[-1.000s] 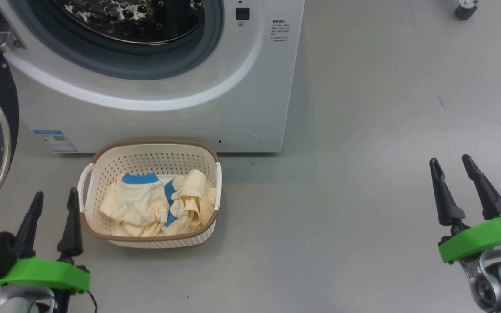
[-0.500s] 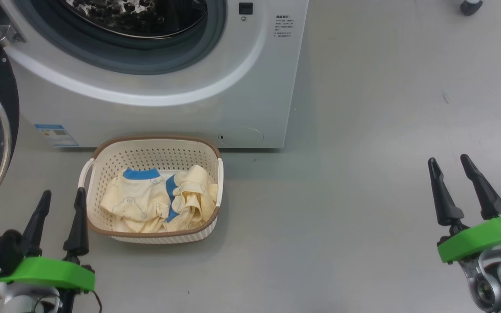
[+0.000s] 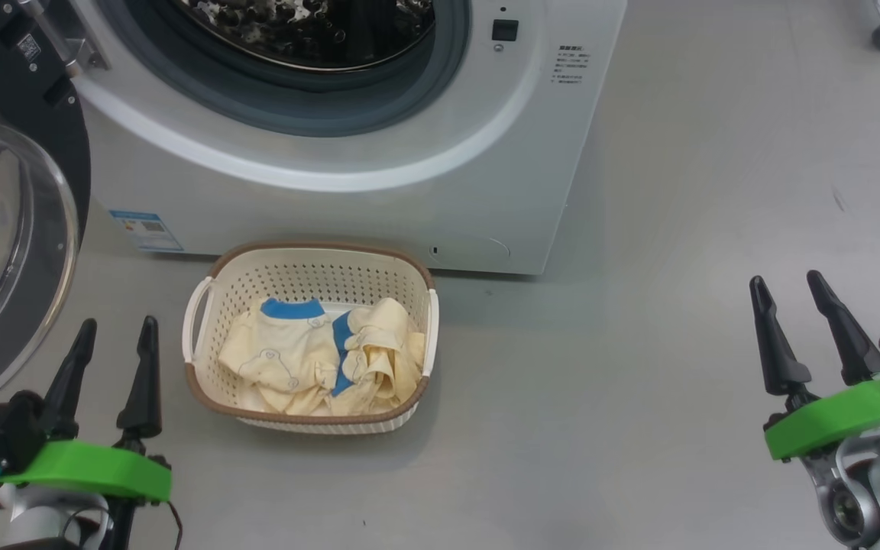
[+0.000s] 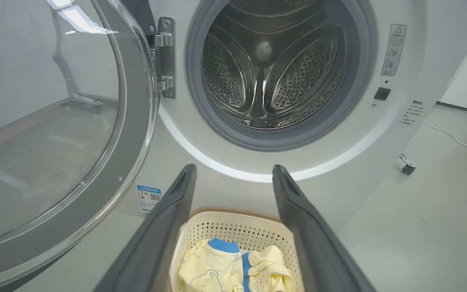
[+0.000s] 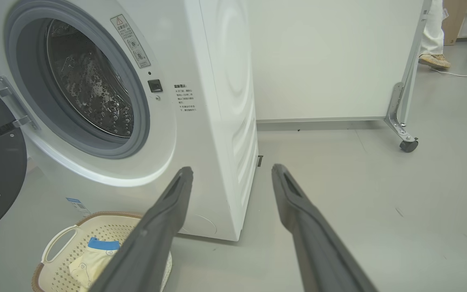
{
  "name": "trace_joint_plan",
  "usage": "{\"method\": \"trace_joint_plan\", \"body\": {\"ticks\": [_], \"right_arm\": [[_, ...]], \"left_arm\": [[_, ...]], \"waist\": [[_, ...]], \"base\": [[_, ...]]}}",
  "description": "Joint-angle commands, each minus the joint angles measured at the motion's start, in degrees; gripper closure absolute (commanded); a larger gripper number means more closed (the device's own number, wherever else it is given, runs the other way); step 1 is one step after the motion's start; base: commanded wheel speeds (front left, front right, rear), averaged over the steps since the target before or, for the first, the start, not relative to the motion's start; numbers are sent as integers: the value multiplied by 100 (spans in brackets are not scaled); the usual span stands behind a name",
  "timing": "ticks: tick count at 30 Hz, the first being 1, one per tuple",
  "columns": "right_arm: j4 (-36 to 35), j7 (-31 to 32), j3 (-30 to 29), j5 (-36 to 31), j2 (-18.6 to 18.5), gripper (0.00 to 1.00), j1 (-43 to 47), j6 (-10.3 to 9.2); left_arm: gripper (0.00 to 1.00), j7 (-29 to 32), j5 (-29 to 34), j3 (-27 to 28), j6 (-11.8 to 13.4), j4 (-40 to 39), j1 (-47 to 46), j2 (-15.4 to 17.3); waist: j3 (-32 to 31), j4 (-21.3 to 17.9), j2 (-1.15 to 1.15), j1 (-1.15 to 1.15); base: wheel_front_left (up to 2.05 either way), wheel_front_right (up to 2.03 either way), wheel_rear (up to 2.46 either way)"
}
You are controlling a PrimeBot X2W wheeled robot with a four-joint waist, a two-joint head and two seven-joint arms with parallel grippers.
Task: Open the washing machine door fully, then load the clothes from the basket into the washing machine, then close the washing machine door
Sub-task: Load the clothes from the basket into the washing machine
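The white washing machine (image 3: 379, 191) stands with its steel drum exposed. Its door (image 3: 4, 229), black-rimmed with a clear glass bowl, hangs swung out on the left (image 4: 55, 134). On the floor before the machine sits the cream basket (image 3: 310, 267) with pale yellow, blue-trimmed clothes (image 3: 318, 355) inside. My left gripper (image 3: 117, 328) is open just left of the basket, empty. In the left wrist view the clothes (image 4: 233, 271) lie between its fingers, farther off. My right gripper (image 3: 785, 283) is open over bare floor far to the right.
A grey floor surrounds the machine. A white partition panel (image 5: 330, 61) on a castor (image 5: 408, 145) stands right of the washer, with a person's foot (image 5: 434, 61) beyond it. A cable (image 4: 456, 140) lies on the floor at the right.
The head camera has shifted, so machine and basket sit further right in the picture. The left gripper has moved level with the floor beside the basket. Both grippers stay open.
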Motion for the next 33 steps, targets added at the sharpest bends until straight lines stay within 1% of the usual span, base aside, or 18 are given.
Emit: {"method": "trace_joint_plan", "body": {"ticks": [1, 9, 16, 33], "right_arm": [[-184, -56, 76, -54, -78, 0, -139, 9], [-188, -56, 117, -53, -81, 0, -171, 9], [-183, -56, 126, -42, -70, 0, -189, 9], [-198, -56, 130, -45, -45, 0, -210, 9]], "left_arm": [[0, -38, 45, 173, -11, -189, -257, 214], [0, -38, -3, 20, -11, -232, -312, 256], [0, -38, -50, 92, -11, -238, -352, 219], [0, -38, -86, 38, -11, -152, -337, 120]], "waist": [[3, -1, 0, 0], [26, -10, 0, 0], [52, -16, 0, 0], [107, 33, 0, 0]], "base": [[112, -112, 0], [139, -139, 0], [104, -103, -1], [7, -7, 0]]}}
